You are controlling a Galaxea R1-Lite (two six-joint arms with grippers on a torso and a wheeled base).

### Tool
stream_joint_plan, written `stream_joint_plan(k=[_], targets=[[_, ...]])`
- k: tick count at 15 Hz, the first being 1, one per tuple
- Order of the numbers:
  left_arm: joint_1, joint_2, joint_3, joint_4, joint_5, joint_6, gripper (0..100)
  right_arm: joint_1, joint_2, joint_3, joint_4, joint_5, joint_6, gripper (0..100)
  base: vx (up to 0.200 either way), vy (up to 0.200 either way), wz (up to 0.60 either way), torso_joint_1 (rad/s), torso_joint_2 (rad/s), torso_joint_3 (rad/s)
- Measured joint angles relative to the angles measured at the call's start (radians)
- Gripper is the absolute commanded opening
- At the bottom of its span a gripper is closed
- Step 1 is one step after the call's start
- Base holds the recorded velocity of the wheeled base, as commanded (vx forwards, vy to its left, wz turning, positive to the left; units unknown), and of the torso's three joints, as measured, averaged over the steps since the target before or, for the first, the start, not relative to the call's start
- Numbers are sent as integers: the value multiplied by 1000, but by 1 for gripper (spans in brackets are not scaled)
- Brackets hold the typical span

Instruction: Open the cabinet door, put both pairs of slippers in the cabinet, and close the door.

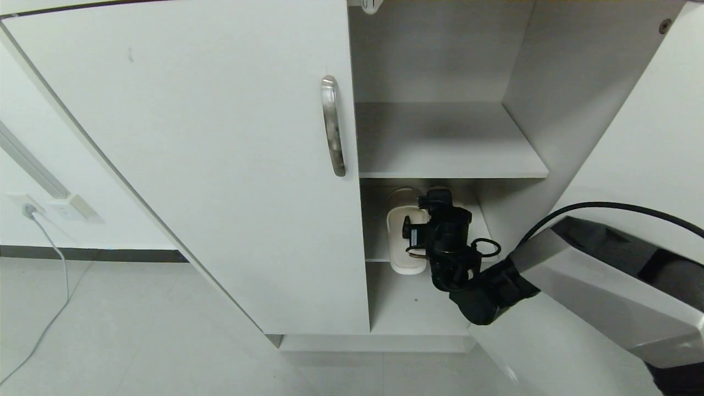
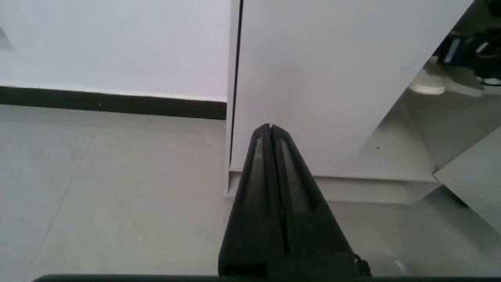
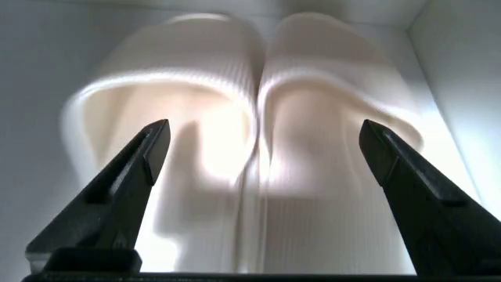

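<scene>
Lying inside cabinet (image 1: 445, 137): cream slippers (image 1: 397, 239)

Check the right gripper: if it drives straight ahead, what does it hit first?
Likely the pair of cream slippers, dead ahead of the open right gripper; depth unclear.

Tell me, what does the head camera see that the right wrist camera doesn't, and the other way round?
Head view: the closed cabinet door with its metal handle, the upper shelf, and the right arm in the lower compartment.
Right wrist view: the right gripper open, fingers either side of the straps.
Shared: the cream slippers, side by side in that compartment.
</scene>
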Motion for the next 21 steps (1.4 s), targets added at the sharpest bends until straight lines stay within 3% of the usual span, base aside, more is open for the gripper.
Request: stream_joint_plan(k=[8,12,16,21], targets=[[0,0,0,0,0,-3,0,196,-354,645,-218,-4,19,100,0,0,0,0,0,0],[0,0,0,0,0,-4,0,232,-411,682,-224,-4,29,100,0,0,0,0,0,0],[0,0,0,0,0,-6,0,238,-423,686,-225,-7,29,100,-200,0,0,5,1,-1],[0,0,0,0,0,-6,0,242,-425,693,-223,-16,28,100,0,0,0,0,0,0]])
